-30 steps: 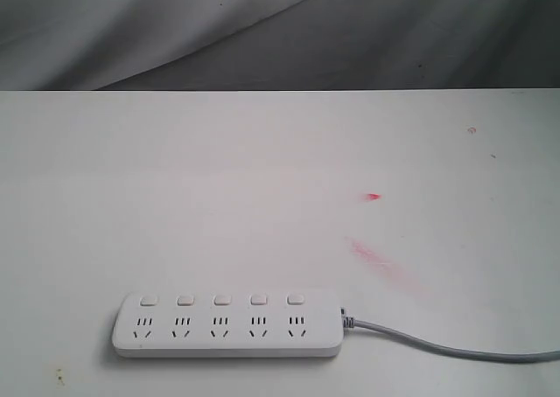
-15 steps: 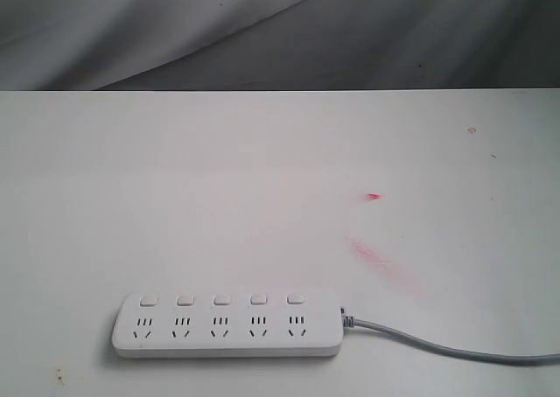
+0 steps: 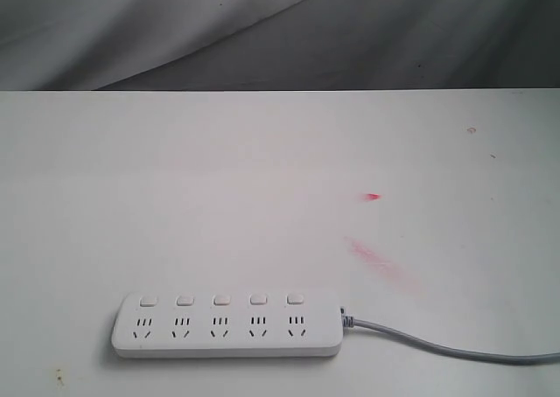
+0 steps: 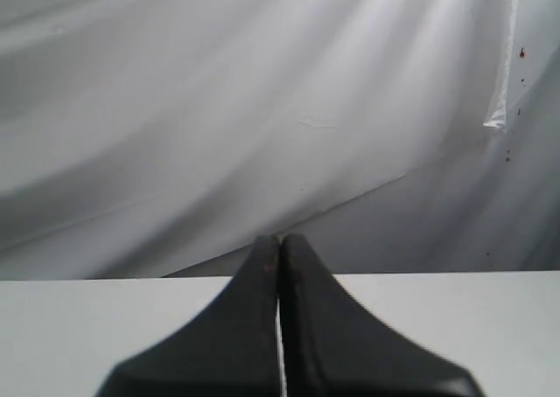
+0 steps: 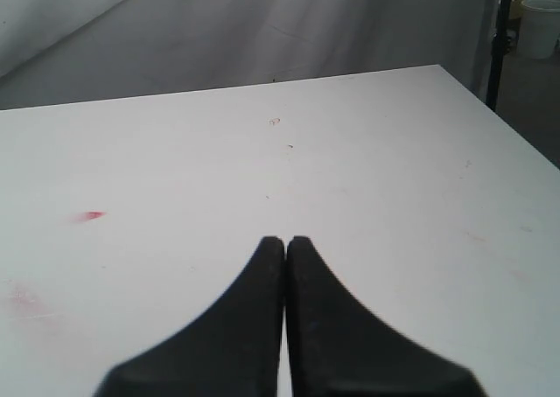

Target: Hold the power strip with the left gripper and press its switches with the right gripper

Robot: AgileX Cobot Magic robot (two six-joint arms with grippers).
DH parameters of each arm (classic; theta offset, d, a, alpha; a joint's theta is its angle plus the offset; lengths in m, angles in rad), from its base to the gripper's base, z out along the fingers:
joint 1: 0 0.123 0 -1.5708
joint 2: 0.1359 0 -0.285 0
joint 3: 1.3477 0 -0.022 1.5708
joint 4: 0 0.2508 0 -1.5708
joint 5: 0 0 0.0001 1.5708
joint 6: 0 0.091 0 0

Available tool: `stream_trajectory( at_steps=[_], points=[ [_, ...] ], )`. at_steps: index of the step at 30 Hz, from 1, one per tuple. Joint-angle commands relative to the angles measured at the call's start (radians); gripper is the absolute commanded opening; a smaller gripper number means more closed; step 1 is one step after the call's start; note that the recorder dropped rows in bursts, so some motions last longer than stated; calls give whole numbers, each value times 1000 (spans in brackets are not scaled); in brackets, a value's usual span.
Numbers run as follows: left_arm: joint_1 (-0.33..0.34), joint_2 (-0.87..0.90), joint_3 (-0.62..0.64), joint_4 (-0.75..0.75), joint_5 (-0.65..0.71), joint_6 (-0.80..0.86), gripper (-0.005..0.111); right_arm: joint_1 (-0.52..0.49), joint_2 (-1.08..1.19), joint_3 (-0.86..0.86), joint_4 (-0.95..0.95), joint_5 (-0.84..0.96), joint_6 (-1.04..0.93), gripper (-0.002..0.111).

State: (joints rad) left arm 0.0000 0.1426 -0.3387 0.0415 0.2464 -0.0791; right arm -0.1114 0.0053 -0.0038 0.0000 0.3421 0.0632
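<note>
The white power strip (image 3: 227, 327) lies flat near the front edge of the white table (image 3: 219, 187), lengthwise across the exterior view. Its row of square switches (image 3: 221, 300) runs along its far side. A grey cord (image 3: 437, 346) leaves its right end toward the right edge. Neither arm appears in the exterior view. In the left wrist view my left gripper (image 4: 279, 240) is shut with nothing in it, its black tips pointing at the table's far edge and grey cloth. In the right wrist view my right gripper (image 5: 285, 240) is shut and empty above bare table. Neither wrist view shows the strip.
A small red mark (image 3: 374, 196) and a pink smear (image 3: 372, 255) stain the table right of centre. Grey cloth (image 3: 262, 30) hangs behind the table. In the right wrist view a black post (image 5: 499, 38) and a white bucket (image 5: 538, 25) stand beyond the table's corner.
</note>
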Motion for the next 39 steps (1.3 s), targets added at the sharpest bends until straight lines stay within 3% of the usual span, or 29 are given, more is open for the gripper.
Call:
stream_trajectory(
  at_steps=[1, 7, 16, 39],
  points=[
    [1, 139, -142, -9, 5, -39, 0, -8, -5, 4, 0, -11, 0, 0],
    [1, 337, -403, -4, 5, -79, 0, -8, -5, 4, 0, -11, 0, 0],
    [1, 432, -571, -1, 5, -79, 0, -8, -5, 4, 0, -11, 0, 0],
    [1, 469, -586, 57, -19, -77, 0, -8, -5, 4, 0, -11, 0, 0]
  ],
)
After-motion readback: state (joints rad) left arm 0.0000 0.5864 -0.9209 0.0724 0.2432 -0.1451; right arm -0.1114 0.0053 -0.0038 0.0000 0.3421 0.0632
